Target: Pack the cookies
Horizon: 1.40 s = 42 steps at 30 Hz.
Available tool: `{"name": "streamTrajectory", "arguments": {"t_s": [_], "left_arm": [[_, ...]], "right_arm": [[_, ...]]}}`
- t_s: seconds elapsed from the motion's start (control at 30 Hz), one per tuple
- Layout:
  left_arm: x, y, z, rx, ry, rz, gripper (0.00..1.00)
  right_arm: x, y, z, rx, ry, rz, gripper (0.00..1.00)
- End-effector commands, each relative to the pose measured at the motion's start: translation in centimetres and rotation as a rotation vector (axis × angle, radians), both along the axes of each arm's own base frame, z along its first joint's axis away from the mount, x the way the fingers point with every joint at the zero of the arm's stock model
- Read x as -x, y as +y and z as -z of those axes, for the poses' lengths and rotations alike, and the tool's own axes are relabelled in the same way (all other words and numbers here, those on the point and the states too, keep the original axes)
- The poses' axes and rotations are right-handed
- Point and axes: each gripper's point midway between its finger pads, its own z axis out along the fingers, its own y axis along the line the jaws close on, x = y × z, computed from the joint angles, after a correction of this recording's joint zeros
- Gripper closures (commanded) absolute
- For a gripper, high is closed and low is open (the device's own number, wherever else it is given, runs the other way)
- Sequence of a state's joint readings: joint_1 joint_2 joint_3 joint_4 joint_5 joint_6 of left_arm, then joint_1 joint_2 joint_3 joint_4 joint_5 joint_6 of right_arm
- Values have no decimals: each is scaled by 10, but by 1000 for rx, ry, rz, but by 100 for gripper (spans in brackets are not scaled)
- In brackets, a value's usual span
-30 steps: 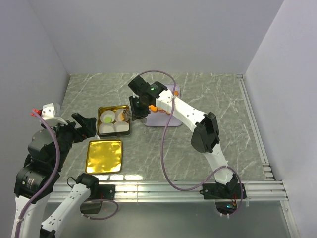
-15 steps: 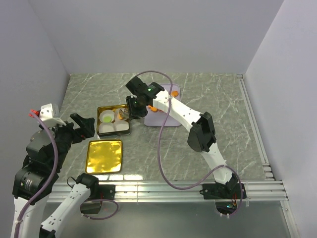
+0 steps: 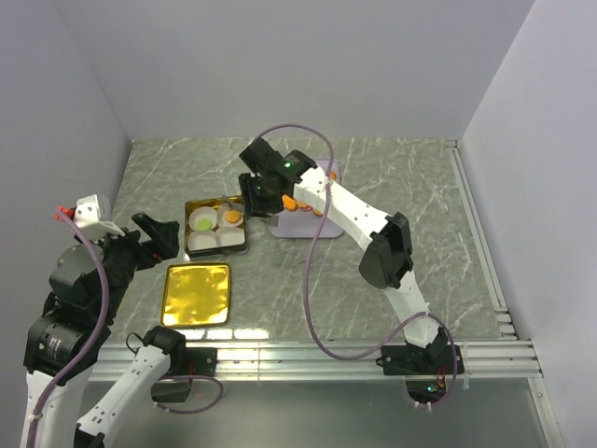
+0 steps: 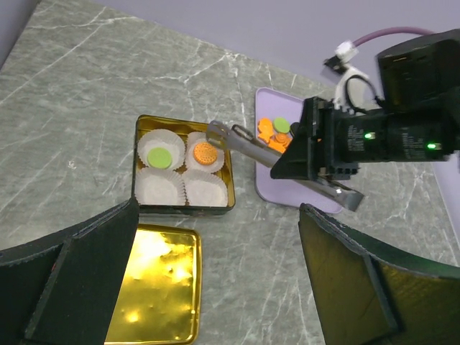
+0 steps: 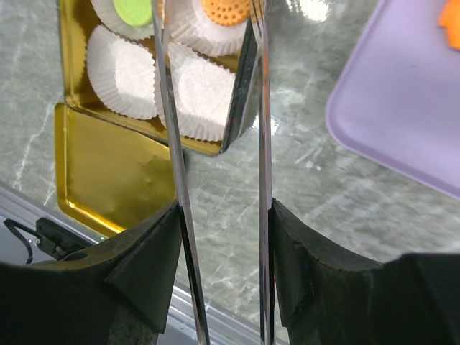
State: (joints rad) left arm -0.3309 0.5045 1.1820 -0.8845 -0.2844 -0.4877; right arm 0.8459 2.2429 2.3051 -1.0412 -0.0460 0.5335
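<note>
Grey marbled table (image 3: 420, 215), pale walls (image 3: 280, 65) closing off the far, left and right edges; metal rails (image 3: 326, 355) along the near edge and up the right one. Plenty of bare surface across the right half and along the far edge; left half more crowded.

Left of centre, an open gold tin (image 4: 183, 209), four white paper cups (image 4: 158, 185) filling it two by two. Gold lid (image 3: 196, 294) flat on the near side of the tin, close to the near edge, a narrow strip of marble between the two. Lilac tray (image 3: 303, 227) just right of the tin, reaching further toward the far edge.

In the far-left cup, one green cookie (image 4: 159, 155); in the far-right cup, one orange cookie (image 4: 205, 152); the two near cups plain white inside. On the tray's far part, more cookies (image 4: 273, 133), orange with one green.

Over the tin's far-right corner, right gripper (image 4: 215, 131), long metal fingers (image 5: 260, 108) spread apart, pinching nothing; orange cookie lying in its cup below and between the tips, contact with them impossible to tell. Off the tin's left side and apart from it, left gripper (image 3: 160, 233), raised, black jaws gaping wide, nothing held.
</note>
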Motion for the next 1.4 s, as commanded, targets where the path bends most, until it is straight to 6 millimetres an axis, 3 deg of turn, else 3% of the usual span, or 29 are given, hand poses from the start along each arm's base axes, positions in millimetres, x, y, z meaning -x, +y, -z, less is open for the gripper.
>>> {"name": "streamTrajectory", "arguments": {"t_s": [0.0,0.1,0.23,0.43,0.5,0.53,0.6,0.63,0.73,0.93,1.37], "left_arm": [[-3,-7,-4,34,-20,24,1],[-4,-10,-3,49,-20,35,1],[-6,-15,2,71,-8,46,1],[-9,-19,6,85,16,56,1],[-9,-22,9,91,25,65,1],[-8,-22,9,96,26,67,0],[-9,-23,11,100,31,71,1],[-9,-24,11,105,29,71,1],[-9,-25,11,107,28,76,0],[-12,-29,13,112,41,89,1],[-11,-24,13,107,44,68,1]], "right_arm": [[-6,-28,-88,-76,-165,53,43],[-12,-51,-106,-76,-201,90,43],[-20,-86,-107,-45,-217,139,43],[-21,-137,-67,107,-179,177,44],[-15,-146,-64,123,-187,169,44],[-8,-152,-48,156,-160,166,44],[-1,-156,-43,149,-155,164,44],[7,-161,-27,172,-123,160,44],[18,-166,-12,175,-92,159,44],[23,-166,1,171,-71,155,44],[-7,-139,13,188,-61,108,44]]}}
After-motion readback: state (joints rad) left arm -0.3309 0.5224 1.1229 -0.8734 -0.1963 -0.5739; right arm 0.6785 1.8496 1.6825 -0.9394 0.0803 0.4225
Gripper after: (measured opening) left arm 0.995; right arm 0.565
